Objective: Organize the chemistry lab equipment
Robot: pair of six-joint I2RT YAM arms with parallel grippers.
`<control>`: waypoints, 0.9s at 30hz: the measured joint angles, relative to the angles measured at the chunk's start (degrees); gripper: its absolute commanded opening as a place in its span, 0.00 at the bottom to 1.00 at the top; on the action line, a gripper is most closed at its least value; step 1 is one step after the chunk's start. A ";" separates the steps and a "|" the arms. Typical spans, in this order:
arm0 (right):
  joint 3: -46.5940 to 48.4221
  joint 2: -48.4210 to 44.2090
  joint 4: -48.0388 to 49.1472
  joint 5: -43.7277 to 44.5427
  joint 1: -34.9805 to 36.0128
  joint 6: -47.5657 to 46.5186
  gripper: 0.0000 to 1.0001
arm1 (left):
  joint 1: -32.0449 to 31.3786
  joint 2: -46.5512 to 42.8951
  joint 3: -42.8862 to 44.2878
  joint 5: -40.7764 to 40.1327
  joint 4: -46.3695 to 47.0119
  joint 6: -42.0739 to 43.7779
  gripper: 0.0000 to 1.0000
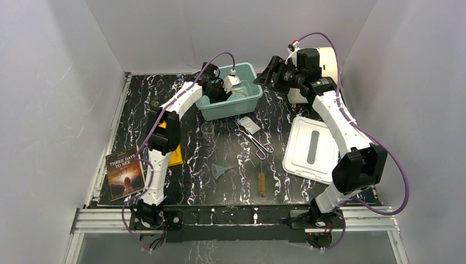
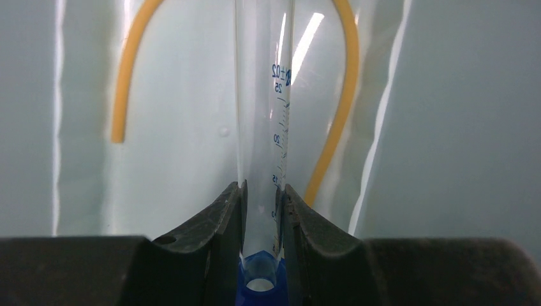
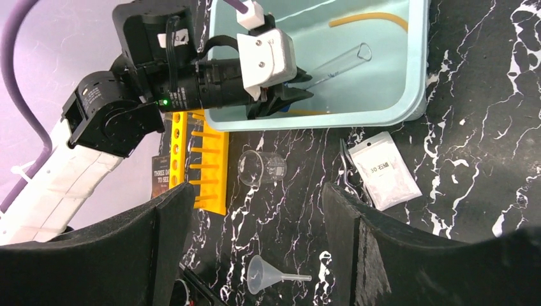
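While most of the lab equipment waits out on the black marbled table [image 1: 192,190], the left gripper [image 2: 263,210] holds a clear graduated glass tube [image 2: 261,95] inside the pale teal plastic bin [image 1: 250,69]. Its jaws are drawn narrow and pressed to the glass on both sides, just above the blue cap [image 2: 259,273] at the tube's near end. A tan rubber tube [image 2: 344,95] lies curved on the bin floor just beyond those fingertips. Judged from that, the tidying is at an early stage, with one piece stowed and a second inside the bin but not yet let go. Everything else sits outside the bin, on the arm-base side of the left gripper: a small clear beaker [image 1: 207,130] near the bin wall, a clear plastic funnel [image 1: 220,169] farther toward the bases, and metal tongs [image 1: 255,140] with a small white packet [image 1: 250,124] just beside them. A brown bristle brush [image 1: 261,184] lies farthest from that gripper. The right gripper [image 3: 255,213] hangs above the table with its jaws spread wide and nothing between them. The beaker and funnel lie below the gap of its fingers, the tongs and packet off to one side, and the bin ahead of its fingertips. Five loose pieces appear left to gather.
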 measured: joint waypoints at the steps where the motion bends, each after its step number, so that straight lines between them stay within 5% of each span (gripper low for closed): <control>1: 0.02 -0.07 -0.02 0.24 0.00 -0.09 0.81 | -0.13 0.20 0.00 0.20 -0.37 0.11 0.00; 7: 0.02 -0.83 -0.28 0.92 0.00 -0.15 0.81 | -1.16 0.66 0.20 1.97 -3.04 0.74 0.03; 14: 0.02 -1.68 -0.37 0.94 0.00 -0.15 0.81 | -1.75 0.83 1.03 2.75 -5.01 0.20 0.23; 27: 0.02 -1.73 -0.39 0.92 0.00 -0.24 0.81 | -1.73 2.10 2.69 3.19 -5.70 -2.25 0.44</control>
